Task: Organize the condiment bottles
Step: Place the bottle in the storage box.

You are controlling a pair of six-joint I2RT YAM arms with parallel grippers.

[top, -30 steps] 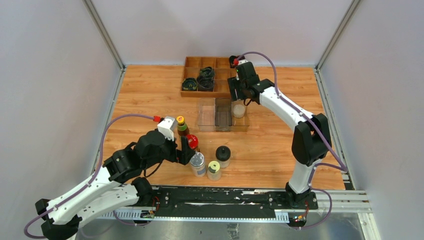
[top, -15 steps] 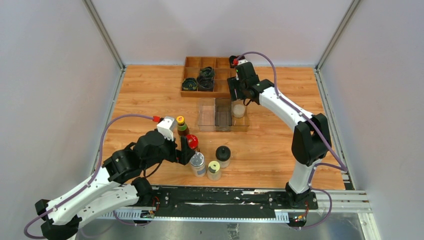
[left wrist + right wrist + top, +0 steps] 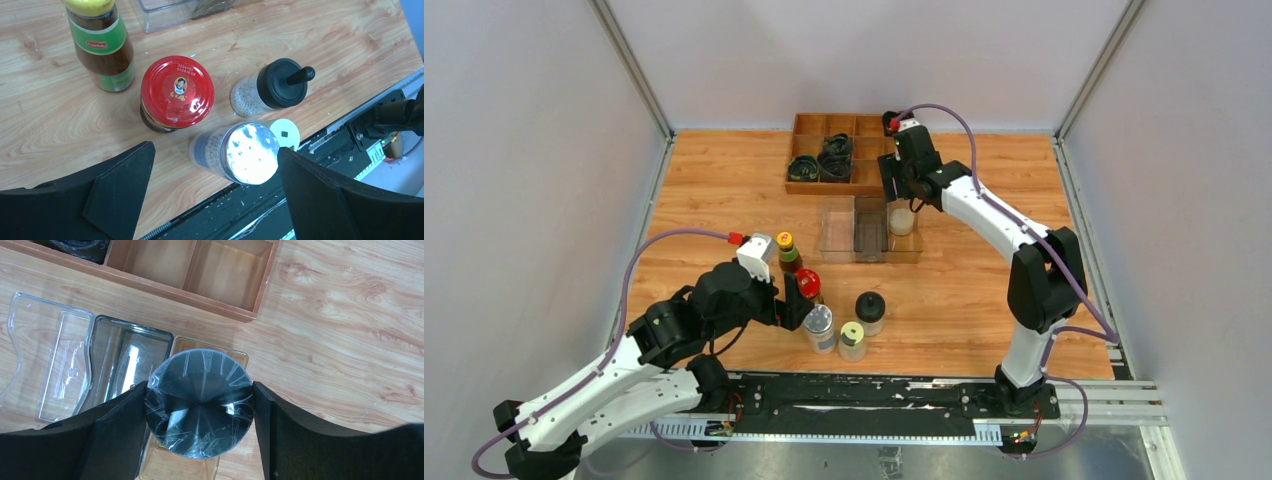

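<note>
- Bearings are read from the top view, with 12 o'clock at the far wall.
- The right hand [image 3: 902,203] is clamped on the dark-lid jar [image 3: 200,385], with one finger on each side of the lid. Clear film wraps the lid.
- That jar sits in or over the right-hand compartment of the clear tray [image 3: 836,232]. Whether its base touches the floor of the tray cannot be told. The tray's other two compartments, at 9 o'clock of the jar, hold nothing.
- A wooden box [image 3: 809,126] lies just at 12 o'clock of the tray, close behind the right hand. Dark coils [image 3: 834,160] fill its left cells.
- The left hand [image 3: 215,152] is spread wide and grips nothing. Its fingers [image 3: 120,185] stand to either side of the silver jar [image 3: 247,152], clear of it.
- The red jar [image 3: 177,90] stands at 11 o'clock of the silver jar, very close to it.
- The pale jar [image 3: 852,336] is at 4 o'clock of the silver jar, just beside it.
- The black-dome jar [image 3: 870,306] is at 2 o'clock, standing apart.
- The green-label bottle [image 3: 102,50] stands at 11 o'clock of the red jar, near it but not touching.
- All five stand upright on the bench [image 3: 724,180] near its 6 o'clock edge, the green-label bottle close to the tray.
</note>
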